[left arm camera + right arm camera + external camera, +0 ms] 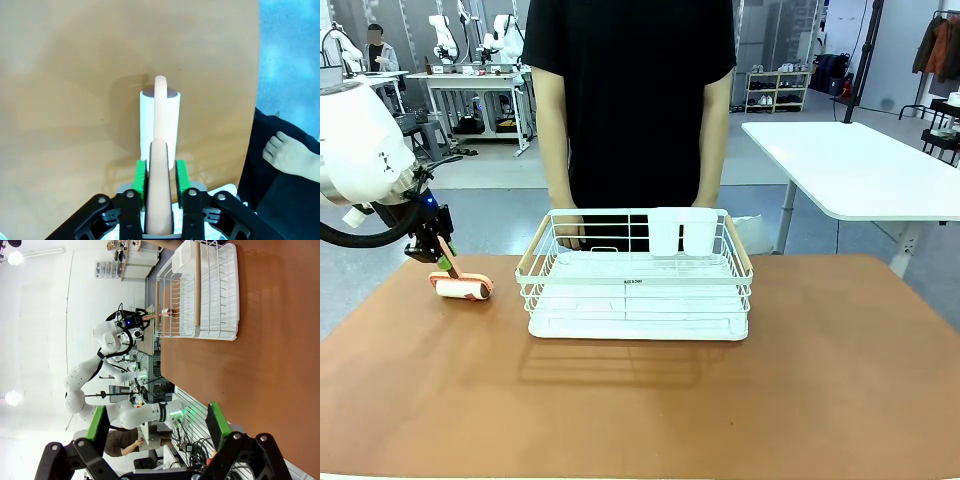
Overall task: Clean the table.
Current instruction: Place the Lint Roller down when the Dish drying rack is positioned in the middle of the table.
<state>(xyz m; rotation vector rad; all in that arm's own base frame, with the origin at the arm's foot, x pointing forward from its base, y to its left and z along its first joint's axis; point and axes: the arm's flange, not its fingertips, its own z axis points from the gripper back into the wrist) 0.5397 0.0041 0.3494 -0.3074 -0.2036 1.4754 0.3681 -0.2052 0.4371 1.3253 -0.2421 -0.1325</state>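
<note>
Pink-handled lint roller (pixel 159 125) (on table (pixel 640 400)) in left end effector (pixel 160 177)

The brown counter (pixel 800 380) has a white wire dish rack (pixel 638 275) near its far edge, in the middle. A person in a black shirt (pixel 630 100) stands right behind the rack. Near the far left edge, the left pincer (pixel 438 252) grips the handle of a lint roller (pixel 462 287), and the roll rests on the counter.
</note>
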